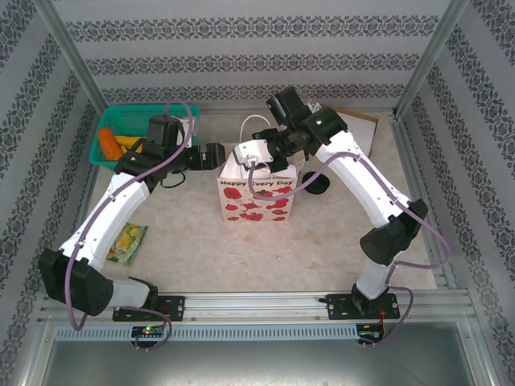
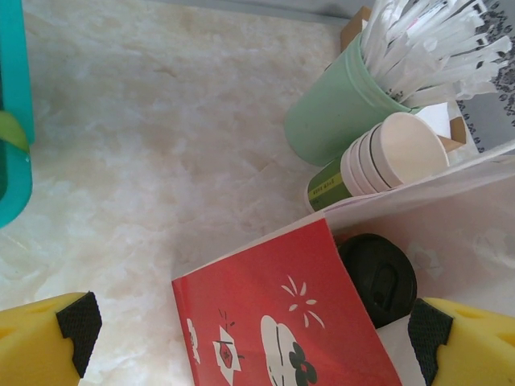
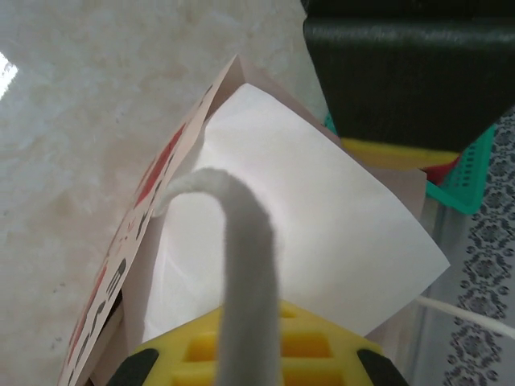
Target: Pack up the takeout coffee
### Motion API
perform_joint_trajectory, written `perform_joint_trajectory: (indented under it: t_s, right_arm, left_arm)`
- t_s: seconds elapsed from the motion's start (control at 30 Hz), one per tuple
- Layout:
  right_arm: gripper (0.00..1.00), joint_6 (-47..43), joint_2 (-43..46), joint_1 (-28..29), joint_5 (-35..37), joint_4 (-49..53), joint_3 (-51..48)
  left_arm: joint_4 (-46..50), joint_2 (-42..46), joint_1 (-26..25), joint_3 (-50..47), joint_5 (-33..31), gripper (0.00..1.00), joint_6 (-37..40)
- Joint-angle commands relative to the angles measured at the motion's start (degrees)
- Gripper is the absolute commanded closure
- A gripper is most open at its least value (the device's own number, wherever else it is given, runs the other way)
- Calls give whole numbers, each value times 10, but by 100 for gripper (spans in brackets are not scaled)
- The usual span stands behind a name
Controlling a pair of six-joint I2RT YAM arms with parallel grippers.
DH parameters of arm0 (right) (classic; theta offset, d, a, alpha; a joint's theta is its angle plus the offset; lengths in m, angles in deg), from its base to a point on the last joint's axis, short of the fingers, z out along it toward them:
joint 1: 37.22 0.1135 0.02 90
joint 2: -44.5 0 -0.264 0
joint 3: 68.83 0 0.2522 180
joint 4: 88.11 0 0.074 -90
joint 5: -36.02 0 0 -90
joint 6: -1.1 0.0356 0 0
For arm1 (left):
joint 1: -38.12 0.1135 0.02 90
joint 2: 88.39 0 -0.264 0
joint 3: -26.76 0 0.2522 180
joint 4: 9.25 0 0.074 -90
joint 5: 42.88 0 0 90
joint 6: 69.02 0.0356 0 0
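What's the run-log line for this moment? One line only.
phase: bagging | takeout coffee: inside gift bag | left end effector: open above it | right end effector: at handle, grip unclear

A lab test booth: aluminium frame [image 1: 257, 302], wallpapered panels [image 1: 257, 48], marble-look tabletop [image 1: 189, 241].
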Motion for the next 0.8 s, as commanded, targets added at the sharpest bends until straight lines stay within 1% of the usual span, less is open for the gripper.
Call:
perform_joint_trajectory:
  t_s: [0.0, 0.27, 0.37, 0.4, 0.6, 0.67, 0.7, 0.77]
  right_arm:
    - [100, 14, -19, -3, -48, 18, 10]
    - [100, -21, -38, 5, 1, -8, -10]
    - [100, -53, -31, 11, 56, -63, -45]
    - [100, -67, -27, 12, 61, -75, -55]
    - [100, -89, -24, 18, 45, -81, -53]
    - [100, -95, -20, 18, 43, -86, -61]
    - [100, -95, -17, 17, 43, -90, -64]
    - [100, -96, -8, 13, 36, -97, -67]
  left_arm:
    - [12, -6, -7, -2, -17, 0, -24]
    - [16, -4, -8, 8, -2, 0, -17]
    - [16, -5, -9, 8, 3, 0, -16]
    - [16, -6, -8, 9, 4, 0, -17]
    - [26, -12, -12, 15, 7, 0, -19]
    - [22, -9, -12, 18, 25, 0, -16]
    - [21, -5, -12, 21, 38, 0, -8]
    - [18, 9, -11, 22, 41, 0, 17]
